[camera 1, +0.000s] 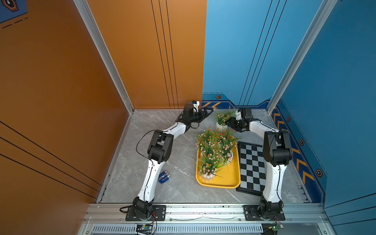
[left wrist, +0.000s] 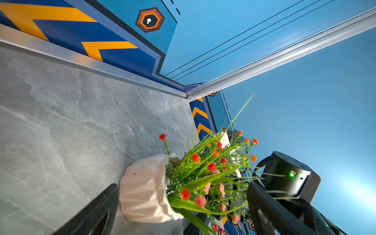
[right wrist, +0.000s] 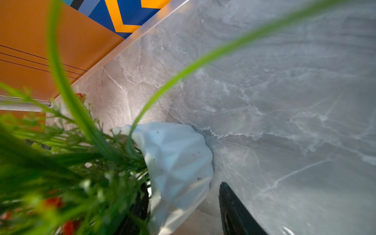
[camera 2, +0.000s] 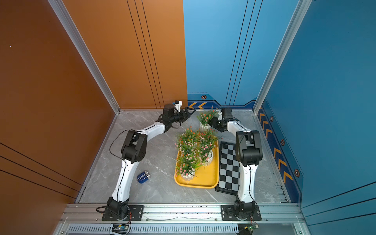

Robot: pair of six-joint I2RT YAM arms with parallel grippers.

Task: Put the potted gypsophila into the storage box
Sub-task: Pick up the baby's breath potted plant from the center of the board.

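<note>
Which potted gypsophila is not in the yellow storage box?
The far potted gypsophila on the grey tabletop by the right gripper; the others stand inside the storage box.

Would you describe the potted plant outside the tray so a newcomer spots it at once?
Find the yellow storage box. Past its far end, near the back wall, stands a white faceted pot of reddish flowers, the only pot outside it.

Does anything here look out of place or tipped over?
A small blue case lies by itself on the grey table, seemingly on its side. One potted gypsophila stands outside the yellow storage box, while four others sit in it. Nothing looks spilled or broken.
</note>
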